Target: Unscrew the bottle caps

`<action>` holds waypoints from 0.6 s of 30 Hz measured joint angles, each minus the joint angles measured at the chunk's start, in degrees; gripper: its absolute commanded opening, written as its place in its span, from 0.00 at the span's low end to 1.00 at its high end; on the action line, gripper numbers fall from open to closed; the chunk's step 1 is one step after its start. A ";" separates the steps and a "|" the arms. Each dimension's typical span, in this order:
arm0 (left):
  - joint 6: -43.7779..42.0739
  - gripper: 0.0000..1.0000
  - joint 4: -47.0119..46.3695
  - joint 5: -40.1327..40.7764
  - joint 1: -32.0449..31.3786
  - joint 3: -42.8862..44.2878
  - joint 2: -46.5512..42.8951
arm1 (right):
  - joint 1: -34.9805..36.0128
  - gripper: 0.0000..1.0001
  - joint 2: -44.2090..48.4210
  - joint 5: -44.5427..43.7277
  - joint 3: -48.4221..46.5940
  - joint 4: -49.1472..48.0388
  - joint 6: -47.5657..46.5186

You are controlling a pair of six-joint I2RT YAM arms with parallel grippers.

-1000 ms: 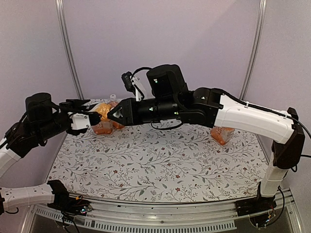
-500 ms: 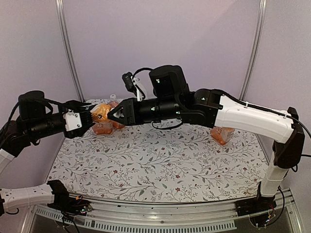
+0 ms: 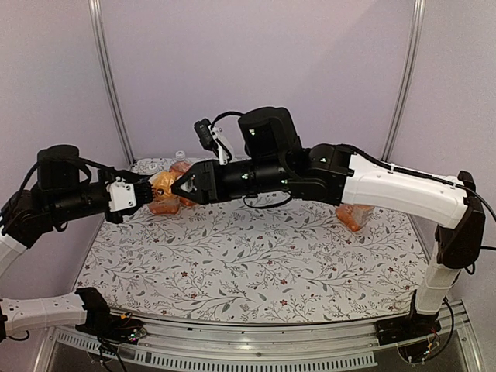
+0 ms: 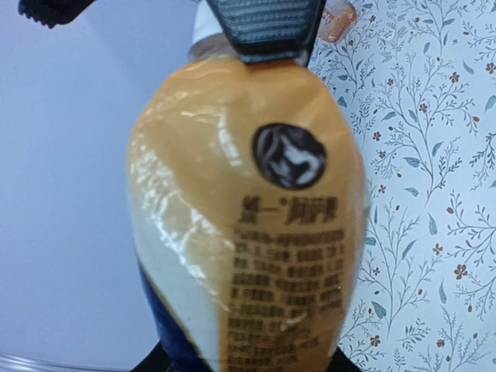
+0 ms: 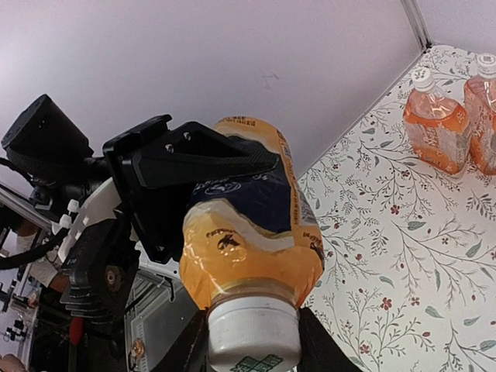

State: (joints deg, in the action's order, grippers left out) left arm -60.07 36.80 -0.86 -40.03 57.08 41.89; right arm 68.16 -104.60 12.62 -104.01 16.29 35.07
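Above the table (image 3: 256, 267), left gripper (image 3: 149, 191) clamping bottle (image 4: 194, 232), right gripper (image 3: 184, 186) opening around white cap (image 5: 253, 337), label (image 4: 287, 263) print unreadable.

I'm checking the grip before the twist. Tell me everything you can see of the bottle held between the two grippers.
The bottle is clear plastic with orange drink, wrapped in an orange, white and dark blue label bearing black print and a dark round logo. It is held lying roughly sideways in the air over the far left of the flowered table. The left gripper clamps its body; the right gripper is opening around its white cap, which sits on the neck.
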 measured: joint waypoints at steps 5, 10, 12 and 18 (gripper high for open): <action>-0.20 0.36 0.02 0.17 -0.07 0.00 -0.04 | -0.20 0.67 1.53 -0.57 2.67 -1.01 0.31; -1.22 0.36 -0.02 0.26 -0.09 0.00 -0.33 | -0.72 0.56 4.59 -1.97 4.72 -1.31 0.39; -1.44 0.36 -0.02 0.26 -0.09 0.00 -0.39 | -0.87 0.51 5.60 -2.19 4.96 -1.42 0.57; -2.05 0.36 -0.07 0.26 -0.09 -0.02 -0.50 | -1.11 0.55 6.08 -2.12 4.96 -2.19 1.46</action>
State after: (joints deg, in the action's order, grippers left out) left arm -62.13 36.73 -0.60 -40.12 57.06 41.39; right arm 67.05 -98.52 10.50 -99.04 14.11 36.53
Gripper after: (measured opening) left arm 0.358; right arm 0.530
